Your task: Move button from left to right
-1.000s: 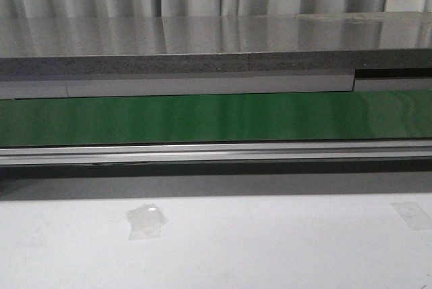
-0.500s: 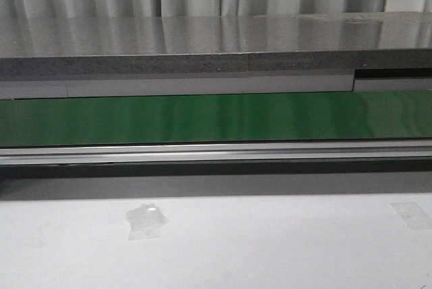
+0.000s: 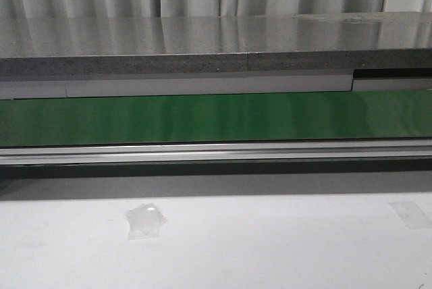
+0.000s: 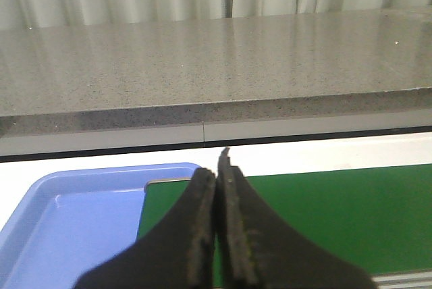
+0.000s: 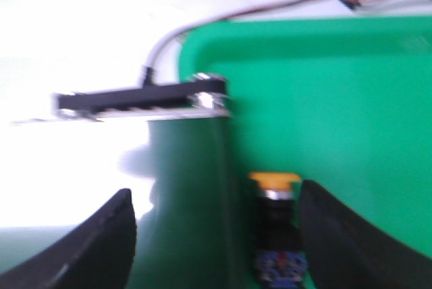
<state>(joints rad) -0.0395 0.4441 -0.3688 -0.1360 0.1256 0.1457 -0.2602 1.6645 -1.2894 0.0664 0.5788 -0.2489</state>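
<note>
Just one button (image 5: 273, 231), one green tray (image 5: 351, 107)

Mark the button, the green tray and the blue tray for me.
button (image 5: 275, 225): right wrist view, on its black body below the yellow cap.
green tray (image 5: 337, 100): right wrist view, on its bare floor.
blue tray (image 4: 74, 218): left wrist view, on its bare floor left of the shut pincer.

Blurred view, right claw (image 5: 216, 235) spread wide, button (image 5: 275, 231) lying between its fingers inside green tray (image 5: 351, 100)
</note>
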